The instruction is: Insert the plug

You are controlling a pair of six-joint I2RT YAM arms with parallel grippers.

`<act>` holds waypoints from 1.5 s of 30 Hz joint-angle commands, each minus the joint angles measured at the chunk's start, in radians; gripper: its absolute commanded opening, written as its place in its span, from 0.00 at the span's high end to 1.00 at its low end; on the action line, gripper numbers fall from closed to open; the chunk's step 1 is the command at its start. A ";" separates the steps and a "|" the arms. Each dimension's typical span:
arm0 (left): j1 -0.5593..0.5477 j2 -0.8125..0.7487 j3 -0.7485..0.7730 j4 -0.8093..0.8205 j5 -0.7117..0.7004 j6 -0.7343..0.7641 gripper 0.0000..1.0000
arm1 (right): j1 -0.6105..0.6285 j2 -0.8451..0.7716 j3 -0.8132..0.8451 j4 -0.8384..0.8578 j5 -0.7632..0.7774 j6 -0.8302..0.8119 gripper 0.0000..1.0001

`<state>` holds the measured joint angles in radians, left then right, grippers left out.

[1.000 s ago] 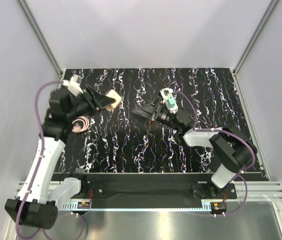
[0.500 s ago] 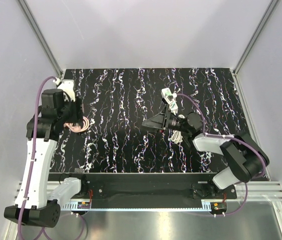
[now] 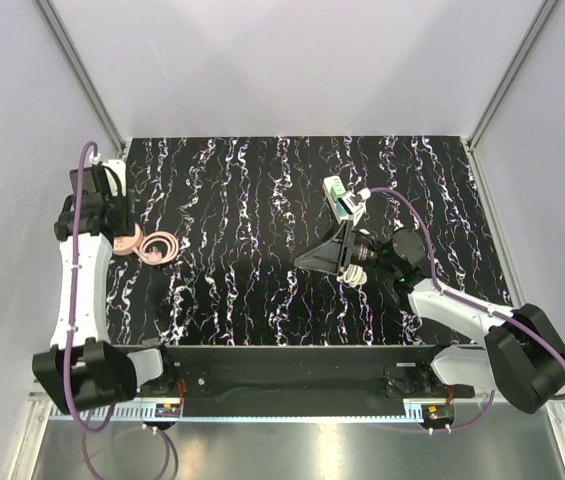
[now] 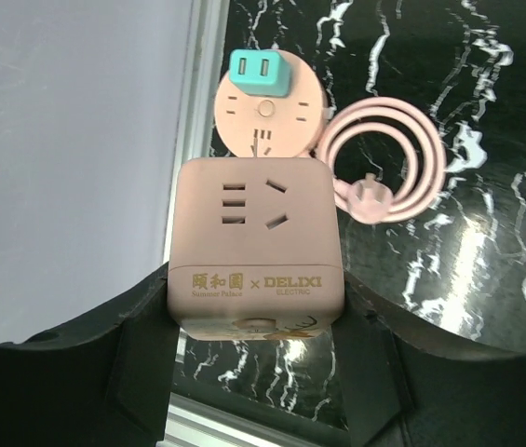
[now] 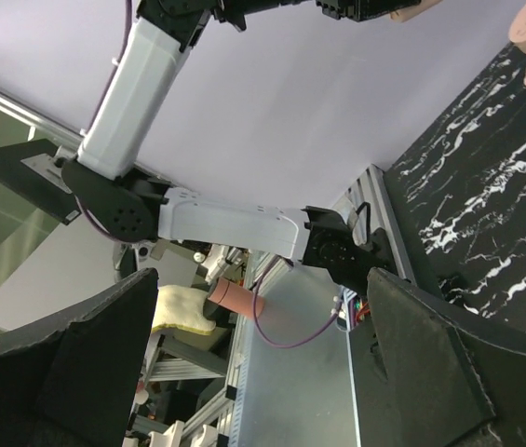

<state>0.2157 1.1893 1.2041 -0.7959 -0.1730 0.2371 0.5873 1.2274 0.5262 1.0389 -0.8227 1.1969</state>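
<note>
The small light-green plastic plug (image 3: 334, 186) lies on the black marbled mat (image 3: 242, 200) against, perhaps already in, the short white power strip (image 3: 348, 206); bring your left gripper (image 4: 258, 326), which pinches the pink cube socket (image 4: 258, 233), to the round pink socket, while your right gripper stays well apart, jaws spread and empty.

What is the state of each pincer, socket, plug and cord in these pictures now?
left pincer: shut on the pink cube socket.
right pincer: open, empty.
pink cube socket: held, holes empty.
pink cord: coiled on the table, end unplugged.
teal block: on the round pink socket, slots empty.
plug: on the table, ungripped; insertion too small to tell.
</note>
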 commanded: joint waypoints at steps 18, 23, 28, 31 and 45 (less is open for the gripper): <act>0.114 0.361 0.245 0.009 0.168 0.117 1.00 | -0.006 -0.006 -0.020 -0.068 0.022 -0.030 0.00; 0.120 0.449 0.279 -0.035 0.109 0.140 1.00 | -0.006 0.011 -0.018 -0.062 0.019 -0.022 0.00; 0.123 0.477 0.216 -0.026 0.026 0.149 1.00 | -0.006 0.012 -0.023 -0.071 0.030 -0.022 0.00; 0.132 0.468 0.196 -0.028 0.016 0.154 1.00 | -0.006 0.011 -0.025 -0.073 0.030 -0.022 0.00; 0.171 0.544 0.290 -0.121 0.184 0.219 1.00 | -0.004 0.006 -0.026 -0.082 0.031 -0.025 0.00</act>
<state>0.3862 1.7176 1.4334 -0.9073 -0.0231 0.4393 0.5865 1.2381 0.5026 0.9424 -0.8024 1.1740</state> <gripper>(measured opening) 0.611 0.994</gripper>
